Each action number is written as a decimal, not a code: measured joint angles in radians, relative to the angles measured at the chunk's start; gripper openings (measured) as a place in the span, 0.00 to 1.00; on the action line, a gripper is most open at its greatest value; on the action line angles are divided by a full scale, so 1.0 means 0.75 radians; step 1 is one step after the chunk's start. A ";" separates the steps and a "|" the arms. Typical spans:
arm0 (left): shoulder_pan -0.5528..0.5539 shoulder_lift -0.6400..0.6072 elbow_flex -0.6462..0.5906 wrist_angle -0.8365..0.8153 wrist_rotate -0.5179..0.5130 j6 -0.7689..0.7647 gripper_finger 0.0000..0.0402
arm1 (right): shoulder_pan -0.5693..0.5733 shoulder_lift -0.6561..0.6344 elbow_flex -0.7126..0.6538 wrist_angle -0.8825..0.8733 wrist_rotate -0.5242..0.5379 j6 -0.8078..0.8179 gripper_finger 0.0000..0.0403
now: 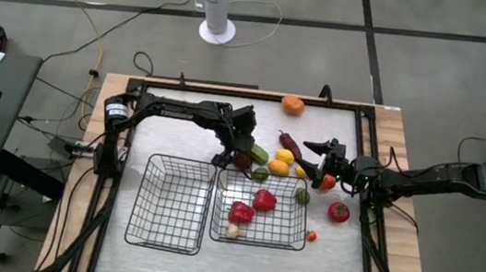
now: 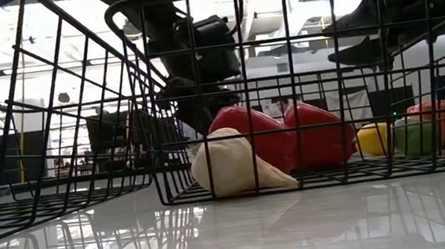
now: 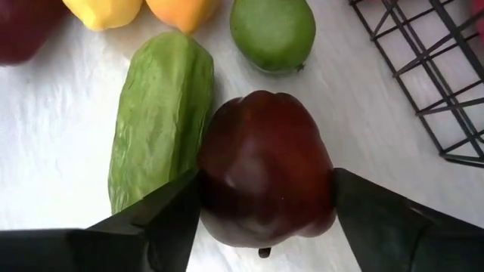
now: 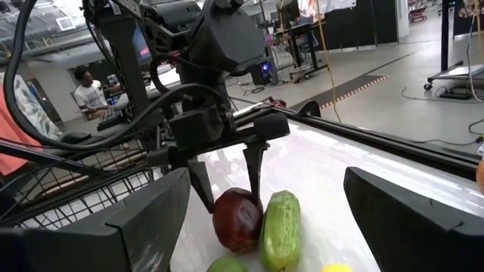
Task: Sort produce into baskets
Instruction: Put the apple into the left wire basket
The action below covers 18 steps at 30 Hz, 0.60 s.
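Nearest the front of the desk (image 1: 162,265) we see two black wire baskets side by side. The left basket (image 1: 170,204) holds nothing we can make out. The right basket (image 1: 281,238) holds two red peppers (image 1: 253,206) and a pale garlic bulb (image 2: 233,168), which the low view shows lying against the peppers.

Just behind the right basket's far rim, the left gripper (image 3: 261,215) has its jaws on either side of a dark red apple (image 3: 265,177), a finger at each flank; we cannot tell whether they press it yet. A green cucumber (image 3: 160,125) lies touching the apple, and beyond them are a lime (image 3: 274,32), a yellow piece (image 3: 102,11) and an orange piece (image 3: 181,11).

To the right, the right gripper (image 1: 321,155) hovers with its jaws wide apart and nothing between them, near a dark purple eggplant (image 1: 289,144). A red tomato (image 1: 338,212) and a small red fruit (image 1: 311,236) lie outside the basket on the right.

Farthest back, an orange fruit (image 1: 292,105) sits alone near the desk's rear edge.
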 joint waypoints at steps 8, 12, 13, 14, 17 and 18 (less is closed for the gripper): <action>0.000 -0.001 0.017 -0.034 -0.019 -0.025 0.59 | 0.000 -0.001 0.000 0.000 0.000 0.000 0.94; 0.001 -0.001 0.091 -0.127 -0.059 -0.027 0.58 | 0.000 0.000 0.000 0.000 0.000 0.001 0.94; 0.002 -0.003 0.115 -0.146 -0.064 -0.027 0.58 | 0.000 -0.001 0.000 0.000 0.000 0.001 0.94; 0.002 -0.005 0.139 -0.172 -0.065 -0.027 0.58 | 0.000 -0.001 0.000 -0.001 0.000 0.001 0.94; 0.002 -0.006 0.238 -0.272 -0.065 -0.027 0.58 | -0.001 0.000 0.000 -0.004 0.000 0.001 0.94; 0.002 -0.006 0.272 -0.301 -0.064 -0.033 0.58 | -0.001 0.000 0.000 -0.005 0.000 0.001 0.94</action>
